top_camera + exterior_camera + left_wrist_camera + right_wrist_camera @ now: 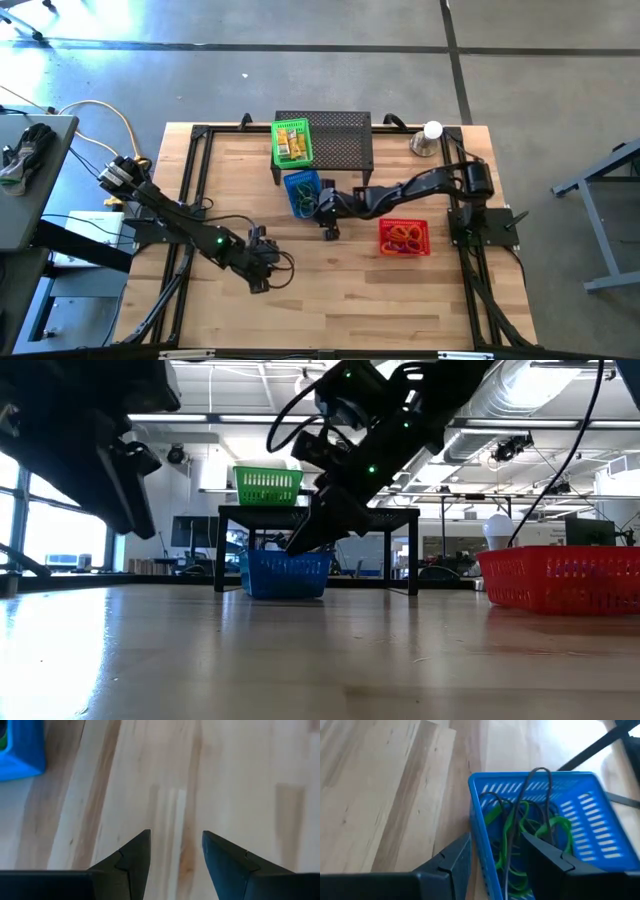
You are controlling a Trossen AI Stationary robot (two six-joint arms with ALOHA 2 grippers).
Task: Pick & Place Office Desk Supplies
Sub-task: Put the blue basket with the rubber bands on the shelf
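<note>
A blue basket [300, 190] [580, 805] stands on the table in front of the black stand. It holds green loops [555, 827] and dark loops [540, 772] that stand up in a tangle. My right gripper [322, 207] [495, 837] is open at the basket's right side. It slants down, with one finger outside the basket's wall [482, 827] and the other over the inside. A red basket [404, 237] holds orange and red loops. A green basket [292, 143] with yellow packets sits on the stand. My left gripper [262, 272] [175, 835] hangs open over bare table at the near left. My right gripper straddles the blue basket's wall [485, 845], slanting down from the table's right side. Whether a finger touches the wall or the loops inside, I cannot tell. Nothing is pinched between the fingers.
The black perforated stand [335, 140] fills the far middle. A silver cup with a white ball [428, 140] is at the far right. Black frame rails [195, 170] run along the table's edges. Bare wood [370, 300] lies across the near half.
</note>
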